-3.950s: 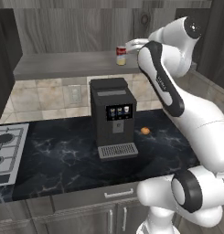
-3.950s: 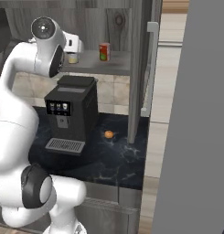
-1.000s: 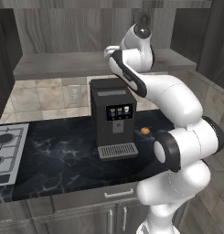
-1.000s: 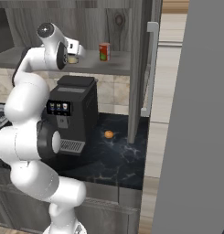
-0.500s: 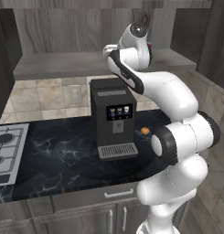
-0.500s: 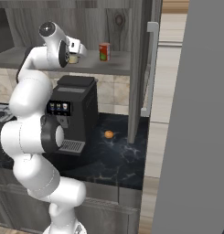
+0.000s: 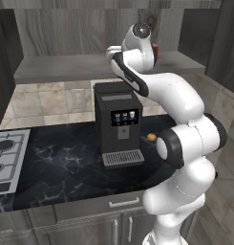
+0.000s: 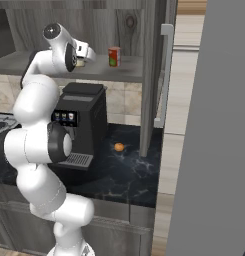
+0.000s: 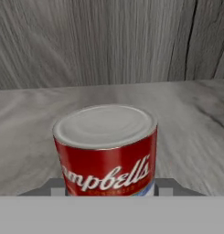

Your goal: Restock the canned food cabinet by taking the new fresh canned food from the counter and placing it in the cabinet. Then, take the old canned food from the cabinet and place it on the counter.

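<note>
Restocking task, second stage. The wide open grey wood-grain cabinet [image 8: 130, 71] carries both cans on its shelf, above the long black marble-look counter [image 8: 125, 172] and the black box-shaped coffee machine [image 8: 83, 131]. The small red-orange can with a green band, the new fresh canned food [image 8: 114, 56], stands upright on the shelf, to the right of the white arm's two-finger gripper [image 8: 85, 59] in the right base view; that half of the task is judged done. The small cylindrical can with a red upper half and cream-white lower half, the old canned food [image 9: 106, 151], stands upright on the same shelf, its long axis vertical and its pale lid facing up. In the hand view it lies straight ahead of the gripper and very close, centred between the two sides of the hand. Whether the jaws press on its sides or stand a little apart from them cannot be told. The coming move is judged to be a firm grip, a lift and a carry down to the counter.
</note>
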Available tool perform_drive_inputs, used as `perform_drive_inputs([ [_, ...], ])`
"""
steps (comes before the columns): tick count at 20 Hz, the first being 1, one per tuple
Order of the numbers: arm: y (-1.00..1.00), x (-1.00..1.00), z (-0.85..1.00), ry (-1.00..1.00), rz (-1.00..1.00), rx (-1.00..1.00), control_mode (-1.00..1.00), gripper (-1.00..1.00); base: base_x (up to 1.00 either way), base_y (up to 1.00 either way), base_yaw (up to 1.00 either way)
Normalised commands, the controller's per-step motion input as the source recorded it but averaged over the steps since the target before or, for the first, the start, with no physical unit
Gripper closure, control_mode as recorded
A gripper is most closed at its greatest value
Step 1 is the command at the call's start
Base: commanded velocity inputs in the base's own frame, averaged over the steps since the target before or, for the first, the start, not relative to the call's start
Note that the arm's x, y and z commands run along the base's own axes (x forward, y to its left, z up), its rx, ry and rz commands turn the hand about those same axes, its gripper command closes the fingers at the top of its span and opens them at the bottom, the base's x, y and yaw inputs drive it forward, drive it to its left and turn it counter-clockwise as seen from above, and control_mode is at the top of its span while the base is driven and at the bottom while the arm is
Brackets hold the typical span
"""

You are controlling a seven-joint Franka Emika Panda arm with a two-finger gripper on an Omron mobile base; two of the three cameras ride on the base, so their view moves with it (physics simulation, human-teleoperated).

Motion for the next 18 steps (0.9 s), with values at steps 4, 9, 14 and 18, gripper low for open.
perform_drive_inputs([
  [4, 0.0, 0.0, 0.0, 0.0, 0.0, 0.0, -1.0, 1.0, 0.0, 0.0, 0.0],
  [9, -0.02, -0.47, 0.03, -0.07, 0.0, 0.0, -1.0, 1.0, 0.0, 0.0, 0.0],
  [14, -0.1, -1.0, 0.31, -0.24, 0.01, 0.01, -1.0, 1.0, 0.0, 0.0, 0.0],
  [18, -0.05, -1.0, 0.41, -0.23, 0.06, 0.0, -1.0, 1.0, 0.0, 0.0, 0.0],
])
